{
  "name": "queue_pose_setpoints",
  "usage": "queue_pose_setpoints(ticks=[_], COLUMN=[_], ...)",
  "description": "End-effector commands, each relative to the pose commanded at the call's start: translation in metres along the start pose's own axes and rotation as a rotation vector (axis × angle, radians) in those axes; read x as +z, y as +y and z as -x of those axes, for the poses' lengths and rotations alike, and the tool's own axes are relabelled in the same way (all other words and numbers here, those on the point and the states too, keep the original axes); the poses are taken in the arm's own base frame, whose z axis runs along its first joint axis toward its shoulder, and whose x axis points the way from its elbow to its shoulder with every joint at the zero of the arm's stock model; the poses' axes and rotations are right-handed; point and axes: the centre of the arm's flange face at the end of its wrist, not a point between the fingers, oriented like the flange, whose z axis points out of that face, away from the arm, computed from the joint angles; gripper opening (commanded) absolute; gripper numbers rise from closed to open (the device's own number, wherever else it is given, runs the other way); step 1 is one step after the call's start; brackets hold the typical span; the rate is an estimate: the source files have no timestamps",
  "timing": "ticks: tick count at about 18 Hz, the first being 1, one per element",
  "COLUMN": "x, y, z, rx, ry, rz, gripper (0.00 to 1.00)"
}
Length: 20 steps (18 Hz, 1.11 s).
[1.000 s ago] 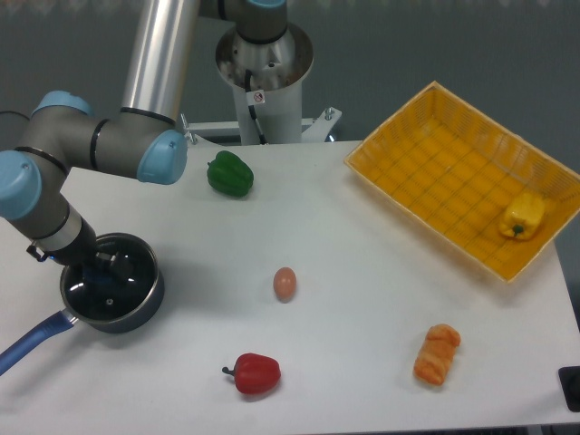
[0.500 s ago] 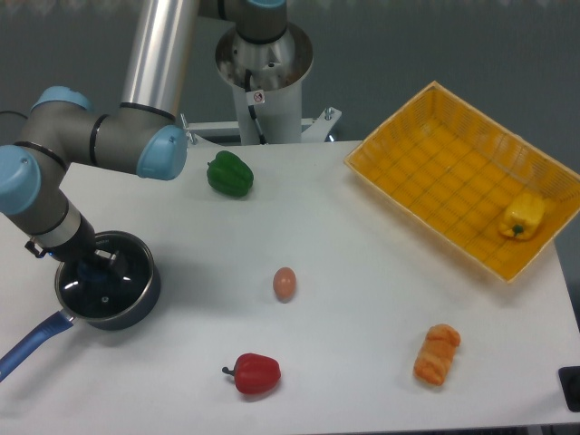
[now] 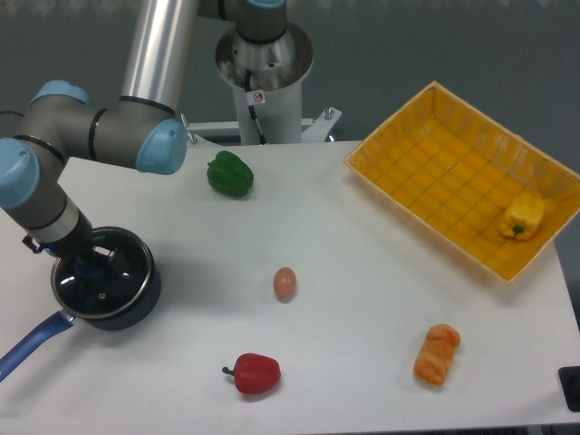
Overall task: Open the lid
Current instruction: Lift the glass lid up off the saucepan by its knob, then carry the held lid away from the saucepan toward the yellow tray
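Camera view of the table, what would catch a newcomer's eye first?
Probably the big grey and blue arm reaching down at the left, its tool over the glass lid of a dark blue saucepan. Next, the yellow basket at the right, holding a yellow pepper. Between them lie a green pepper, an egg and a red pepper.

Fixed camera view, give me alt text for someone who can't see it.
A robot arm's gripper reaches down onto the glass lid of a dark blue saucepan at the left of a white table. Scattered around are a green pepper, an egg, a red pepper, a pastry, and a yellow basket holding a yellow pepper.
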Motion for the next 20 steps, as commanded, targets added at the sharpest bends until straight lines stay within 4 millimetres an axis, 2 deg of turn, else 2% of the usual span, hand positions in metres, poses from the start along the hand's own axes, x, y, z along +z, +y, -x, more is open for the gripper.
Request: queue_pose_setpoints(ticks=[5, 8, 11, 14, 16, 17, 20], x=[-0.026, -0.038, -0.054, -0.063, -0.069, -0.066, -0.073], y=[0.008, 0.019, 0.028, 0.039, 0.053, 0.06, 0.082], z=[0.016, 0.046, 0.088, 0.139, 0.178, 0.197, 0.245], rx=[0.022, 0.028, 0.035, 0.05, 0.071, 0.088, 0.158], ry=[-0.012, -0.009, -0.011, -0.013, -0.015, -0.012, -0.021], rz=[-0.028, 0.005, 0.009, 0.006, -0.001, 0.008, 0.004], gripper=[0.47, 0.47, 0.47, 0.47, 0.47, 0.47, 0.47])
